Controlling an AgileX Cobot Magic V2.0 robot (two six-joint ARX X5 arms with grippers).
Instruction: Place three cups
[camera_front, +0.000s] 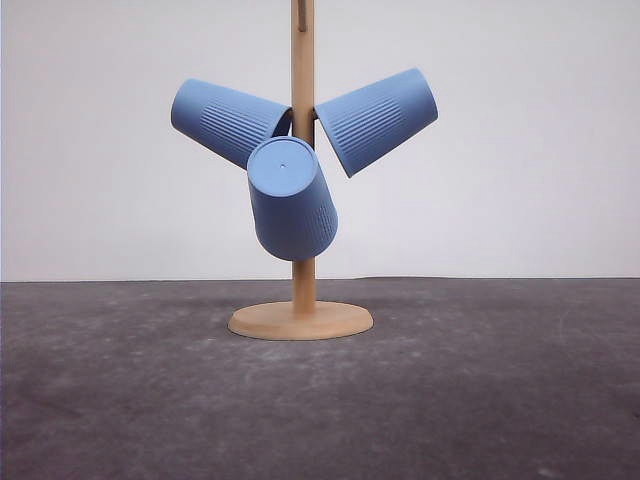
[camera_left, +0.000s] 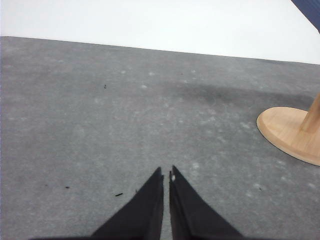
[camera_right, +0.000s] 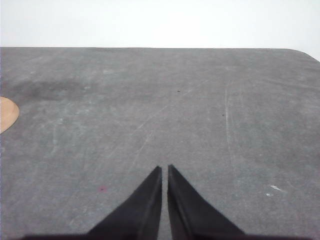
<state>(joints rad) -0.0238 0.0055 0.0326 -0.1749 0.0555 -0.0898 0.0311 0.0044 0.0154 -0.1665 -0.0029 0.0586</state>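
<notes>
Three light-blue ribbed cups hang on a wooden cup tree (camera_front: 302, 200) in the front view. One cup (camera_front: 228, 122) tilts out to the left, one cup (camera_front: 378, 118) tilts out to the right, and one cup (camera_front: 291, 198) hangs toward the camera with its flat base showing. My left gripper (camera_left: 166, 172) is shut and holds nothing, low over the grey table, with the tree's round base (camera_left: 290, 132) off to one side. My right gripper (camera_right: 164, 168) is also shut and holds nothing, over bare table, with a sliver of the wooden base (camera_right: 7, 114) at the frame edge.
The grey table (camera_front: 480, 390) stretches around the tree's round base (camera_front: 300, 320), with a white wall behind. A dark blue corner (camera_left: 309, 9) shows at the edge of the left wrist view.
</notes>
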